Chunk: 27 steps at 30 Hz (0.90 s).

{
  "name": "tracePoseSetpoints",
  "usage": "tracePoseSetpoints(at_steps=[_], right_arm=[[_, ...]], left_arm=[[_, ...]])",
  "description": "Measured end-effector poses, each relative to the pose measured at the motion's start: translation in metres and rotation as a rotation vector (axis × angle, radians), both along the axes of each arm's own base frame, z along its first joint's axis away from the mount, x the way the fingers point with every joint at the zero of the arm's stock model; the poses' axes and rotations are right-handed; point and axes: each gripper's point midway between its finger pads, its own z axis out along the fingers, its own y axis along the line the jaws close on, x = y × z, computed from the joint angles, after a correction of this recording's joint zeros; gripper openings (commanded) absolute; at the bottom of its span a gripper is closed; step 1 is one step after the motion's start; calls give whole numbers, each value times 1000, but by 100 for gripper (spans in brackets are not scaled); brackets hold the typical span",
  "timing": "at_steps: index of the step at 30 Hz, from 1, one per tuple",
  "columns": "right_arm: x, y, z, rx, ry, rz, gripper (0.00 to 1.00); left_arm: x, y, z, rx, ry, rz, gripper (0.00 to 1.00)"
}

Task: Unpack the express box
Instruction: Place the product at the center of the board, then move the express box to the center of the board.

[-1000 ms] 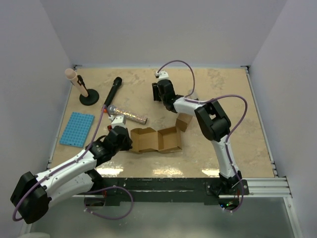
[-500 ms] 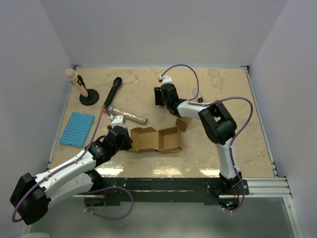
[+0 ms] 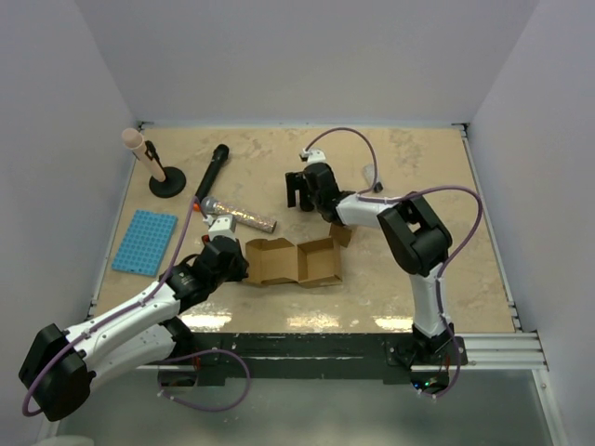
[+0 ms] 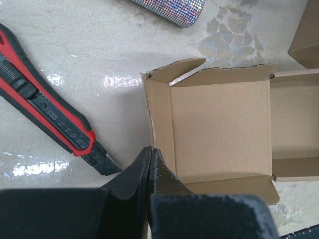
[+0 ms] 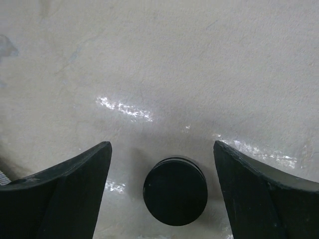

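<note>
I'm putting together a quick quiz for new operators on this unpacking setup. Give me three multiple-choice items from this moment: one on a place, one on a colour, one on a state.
1. Where does the utility knife lie relative to the open box?
A. inside it
B. flat on the table beside it
C. leaning upright against it

2. What colour is the flat mat at the table's left edge?
A. blue
B. green
C. yellow

3. How does the right end effector stand at the small black disc?
A. shut on it
B. shut beside it
C. open, with a finger on either side

Answers:
1 B: the left wrist view shows the knife flat on the table next to the box.
2 A: the top view shows it blue.
3 C: the right wrist view shows both fingers wide apart and clear of the disc.
</note>
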Motion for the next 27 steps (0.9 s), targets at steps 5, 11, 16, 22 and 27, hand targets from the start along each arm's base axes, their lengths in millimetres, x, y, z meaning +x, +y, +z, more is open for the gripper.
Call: tracePoseSetpoints(at_steps=[5,11,16,22,27], right_arm=[[1,2,46,64,-53,-12,92],[-2,-5,164,209,-227,-47,93],[-31,-30,276,356,-403,-74,92],[-76,-58,311,407,-462,-69,91],[-99,-69,277,348,-397,-55,91]], left_arm=[[0,0,0,0,0,-1,0],[-1,-1,-1,0,6,-5,2],[3,-4,9,-13,-10,-7,2],[16,-15,60,-91,-130,-22,3],[22,-20,82,-125,-173,-24,1]])
